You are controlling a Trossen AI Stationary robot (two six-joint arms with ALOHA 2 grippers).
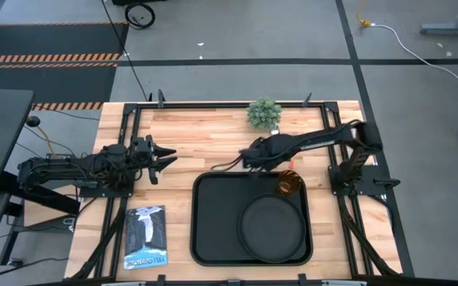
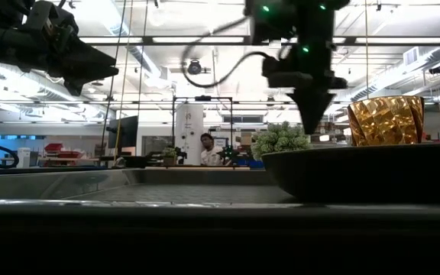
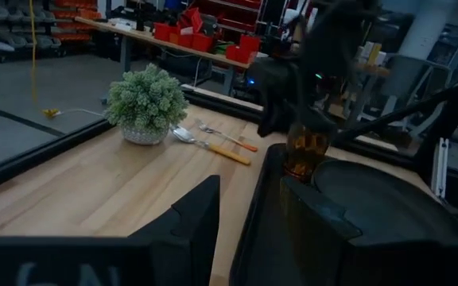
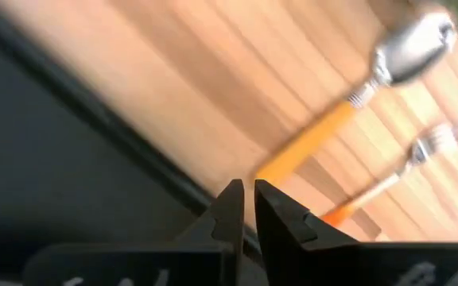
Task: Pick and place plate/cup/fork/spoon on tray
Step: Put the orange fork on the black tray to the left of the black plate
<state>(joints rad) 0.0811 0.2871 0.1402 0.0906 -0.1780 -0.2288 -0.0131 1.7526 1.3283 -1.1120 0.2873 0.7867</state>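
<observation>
On the left side of the wooden table [image 1: 205,139] the left gripper [image 1: 159,158] waits with its fingers spread open and nothing in them. Near it, closer to the front edge, lies a blue and white booklet [image 1: 145,236]. Moving right, the big black tray [image 1: 213,222] sits in the middle, and the round black plate [image 1: 271,228] already lies inside it on the right half. The amber cup [image 1: 288,183] stands in the tray too, at the far right corner, just behind the plate. Behind the tray, the right gripper [image 4: 249,208] hangs low over the table edge of the tray, and its two fingers are nearly shut with only a thin gap and nothing held. The spoon [image 4: 372,87] and the fork [image 4: 396,175] lie side by side on the bare wood (both with orange handles), between the tray and the little green plant [image 1: 264,113]. Seen from the right wrist, the spoon's handle end sits just ahead of the fingertips and its long line runs away from them, with the silver bowl at the far end. The fork lies almost the same way beside it. The right arm is much nearer to both than the left arm, so it looks like the one to pick them up, probably the spoon first, and the fingers would need to open wider for that.
</observation>
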